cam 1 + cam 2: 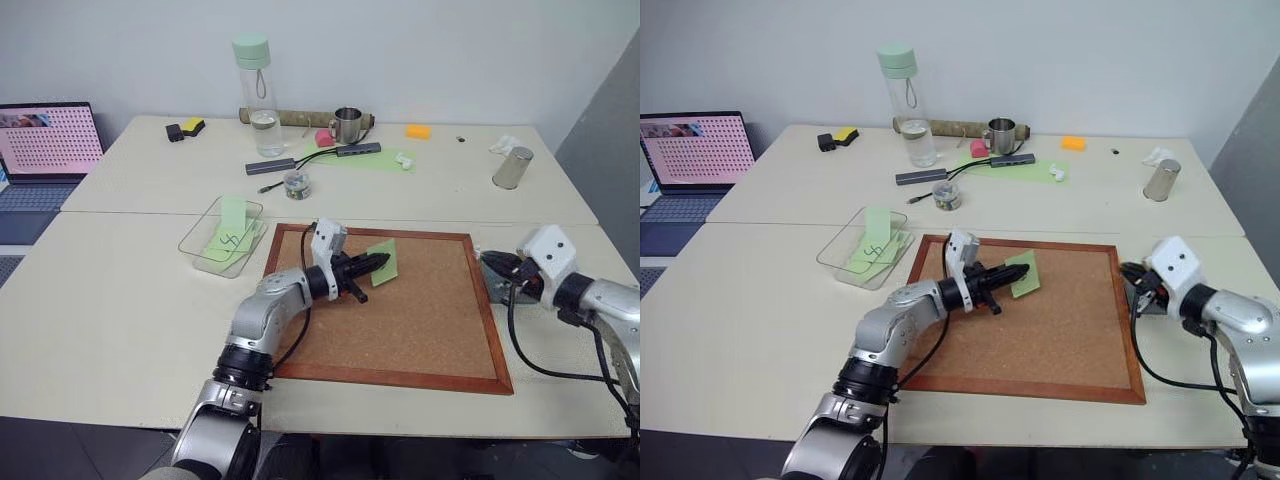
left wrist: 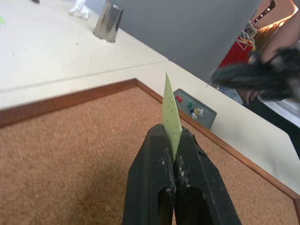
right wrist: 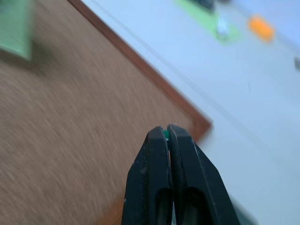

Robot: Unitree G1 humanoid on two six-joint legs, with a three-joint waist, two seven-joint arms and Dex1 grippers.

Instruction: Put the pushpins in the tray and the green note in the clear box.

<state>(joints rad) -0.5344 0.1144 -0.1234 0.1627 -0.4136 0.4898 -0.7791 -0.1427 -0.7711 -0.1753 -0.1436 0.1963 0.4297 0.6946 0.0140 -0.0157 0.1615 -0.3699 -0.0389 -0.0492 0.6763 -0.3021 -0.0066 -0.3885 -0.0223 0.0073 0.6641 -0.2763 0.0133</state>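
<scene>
The left gripper [image 1: 383,262] is clamped on the green note [image 1: 385,260], pinching it by one edge so the paper stands on edge above the corkboard [image 1: 420,330], over the board's far half and near its middle. The cork below and toward the near frame lies bare. The clear box [image 1: 196,234] sits just off the board's far-left corner, close to the wooden frame but apart from it; other green slips already lie in it, one with a dark scribble.

The right gripper [image 3: 168,132] has its jaws pressed together on a small green bit, apparently one of the pushpins [image 3: 166,135]. It hovers at the board's right edge, over the tray [image 2: 195,108], which lies on the surface just beside the wooden frame. The left wrist view shows a red pin, a green one and some pale ones in the tray.

Beyond the board, the far surface is crowded: a small round jar [image 1: 296,184], a water bottle [image 1: 260,98], a steel mug [image 1: 347,125], a cable hub [image 1: 357,150] and a metal cup [image 1: 512,167]. A laptop [image 1: 48,150] stands at the far left. The near-left surface is open.
</scene>
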